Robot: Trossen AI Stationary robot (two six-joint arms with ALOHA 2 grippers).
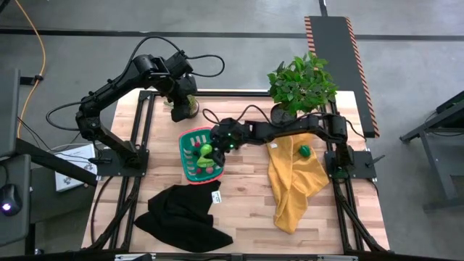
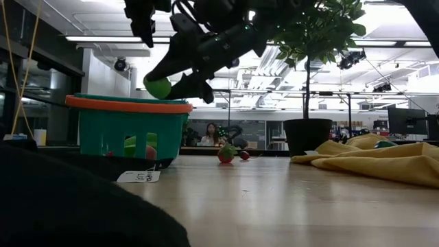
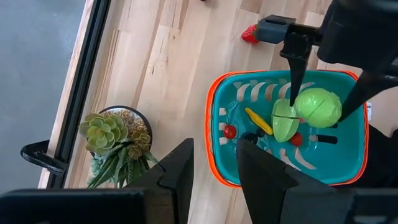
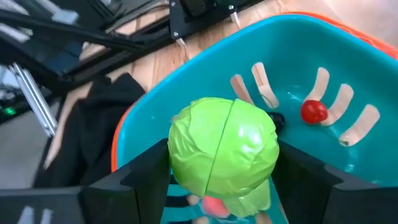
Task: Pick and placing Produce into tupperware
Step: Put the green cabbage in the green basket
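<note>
1. Hovering above the small rectangular teal-green plastic basket with an orange-red rim (image 1: 190,138), the right gripper (image 4: 224,186) clamps a round light-green toy cabbage (image 4: 224,155) between its two dark fingers. The low view shows the cabbage just above rim height.
2. Basket contents on the slotted floor: a yellow-green halved piece (image 3: 285,119), a yellow piece (image 3: 258,121), small red pieces (image 3: 230,131) and a dark one.
3. Outstanding produce: a red piece with green leaves (image 2: 226,155) lies on the wooden table (image 1: 239,196) beyond the basket, and a green piece (image 1: 305,151) rests on the yellow cloth (image 1: 293,181).
4. The left gripper (image 3: 214,168) waits well above the table near the potted succulent (image 3: 112,138), fingers narrowly apart and holding nothing.
5. Risk, judged: released from this height, the round cabbage may bounce off the produce below and roll over the rim.
6. Risk, judged: a descent could bring the fingers against the basket wall, shifting the light basket towards the black cloth (image 1: 181,214).
</note>
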